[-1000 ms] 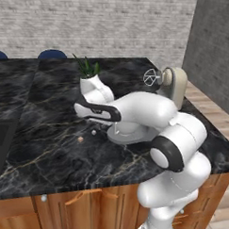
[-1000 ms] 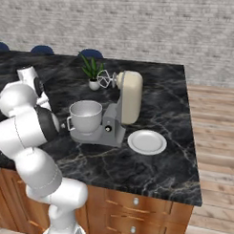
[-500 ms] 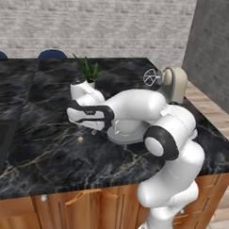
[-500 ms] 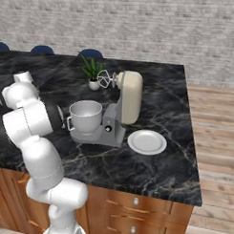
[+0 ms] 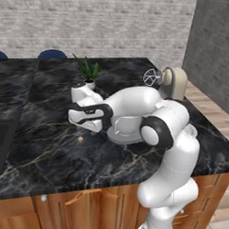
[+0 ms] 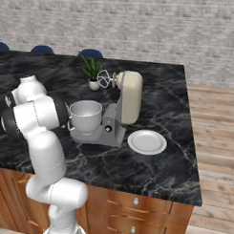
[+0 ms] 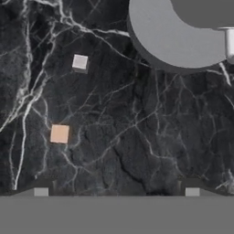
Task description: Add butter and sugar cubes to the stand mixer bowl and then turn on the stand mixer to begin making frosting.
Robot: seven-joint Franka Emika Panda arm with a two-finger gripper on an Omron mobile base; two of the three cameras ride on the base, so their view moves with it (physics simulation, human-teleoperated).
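Butter point(image 7: 59, 134) is lying as a tiny flat tan-orange square on the black marble bench point(image 5: 48, 151), well short of the stand mixer point(image 6: 120, 107) base, and is also showing as a small tan speck in the left base view point(image 5: 80, 139). Sugar cubes point(image 7: 80, 61) are sitting as one tiny white cube, apart from the butter and nearer the mixer's grey base. Stand mixer bowl point(image 6: 85, 116), white with pale grey inside, is standing on the mixer base under the cream-beige head and wire whisk. Claw point(image 7: 116, 192) is hovering over the bench beside the mixer, fingertips point(image 7: 41, 192) spread wide, holding nothing, butter just off its left tip.
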